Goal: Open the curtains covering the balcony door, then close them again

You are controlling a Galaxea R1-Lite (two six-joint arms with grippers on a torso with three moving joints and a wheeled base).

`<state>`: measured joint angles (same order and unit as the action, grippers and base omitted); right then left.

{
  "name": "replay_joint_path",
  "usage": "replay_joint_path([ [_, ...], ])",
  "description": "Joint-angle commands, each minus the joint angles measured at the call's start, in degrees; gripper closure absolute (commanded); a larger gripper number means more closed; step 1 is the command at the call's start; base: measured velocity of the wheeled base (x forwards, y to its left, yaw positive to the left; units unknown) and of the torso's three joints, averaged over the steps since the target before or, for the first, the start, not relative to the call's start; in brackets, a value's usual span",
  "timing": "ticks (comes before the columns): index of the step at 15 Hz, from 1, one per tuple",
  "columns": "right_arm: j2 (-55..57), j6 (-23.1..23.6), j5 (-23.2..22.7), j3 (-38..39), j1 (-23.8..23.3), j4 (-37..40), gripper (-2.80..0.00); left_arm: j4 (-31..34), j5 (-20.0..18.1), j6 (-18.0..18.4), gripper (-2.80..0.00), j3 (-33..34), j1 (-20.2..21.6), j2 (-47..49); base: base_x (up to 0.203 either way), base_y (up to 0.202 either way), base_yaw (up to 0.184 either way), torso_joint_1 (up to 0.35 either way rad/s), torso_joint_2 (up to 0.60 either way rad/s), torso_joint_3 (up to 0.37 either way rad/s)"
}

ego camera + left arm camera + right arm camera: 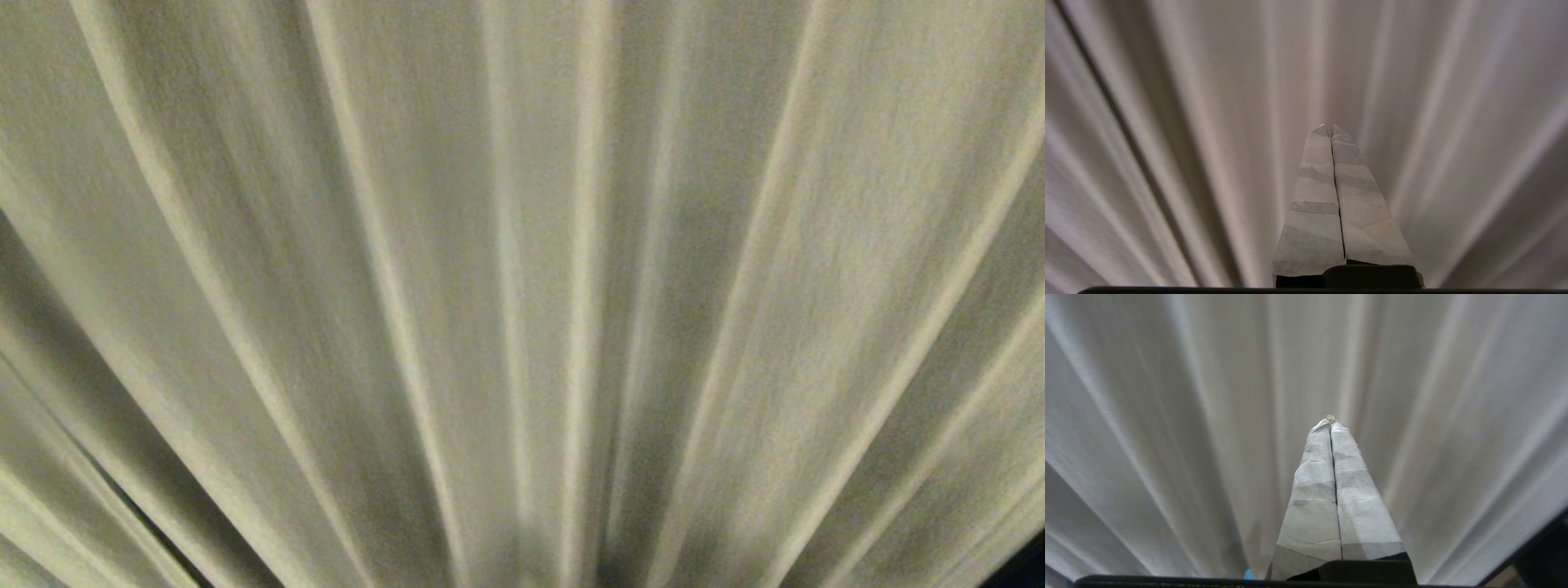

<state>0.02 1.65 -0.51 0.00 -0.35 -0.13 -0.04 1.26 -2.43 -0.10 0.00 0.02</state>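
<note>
Pleated beige-grey curtains (522, 269) fill the whole head view, hanging drawn in long folds. The balcony door is hidden behind them. Neither arm shows in the head view. In the left wrist view my left gripper (1331, 127) is shut, its tape-wrapped fingers (1314, 196) pressed together with nothing between them, pointing at the curtains (1188, 122) from a short distance. In the right wrist view my right gripper (1330, 419) is likewise shut and empty, its wrapped fingers (1355, 506) closed in front of the curtains (1167, 416).
A thin dark slit (135, 510) opens between two folds at the lower left of the head view. A dark patch (1020, 567) shows at the lower right corner, and a dark edge (1541, 549) appears beside the fabric in the right wrist view.
</note>
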Motion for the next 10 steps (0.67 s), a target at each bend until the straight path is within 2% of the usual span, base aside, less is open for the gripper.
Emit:
replay_joint_path([
  [1,-0.02,0.02,-0.02,0.00,0.00,-0.04,0.00,-0.05,0.06,-0.04,0.00,0.01,0.00,-0.02,0.000,0.198,0.000,0.017,0.00,0.002],
  [10,-0.02,0.02,-0.02,0.00,0.00,-0.04,0.00,-0.05,0.06,-0.04,0.00,0.01,0.00,-0.02,0.000,0.189,-0.001,0.003,0.00,0.002],
])
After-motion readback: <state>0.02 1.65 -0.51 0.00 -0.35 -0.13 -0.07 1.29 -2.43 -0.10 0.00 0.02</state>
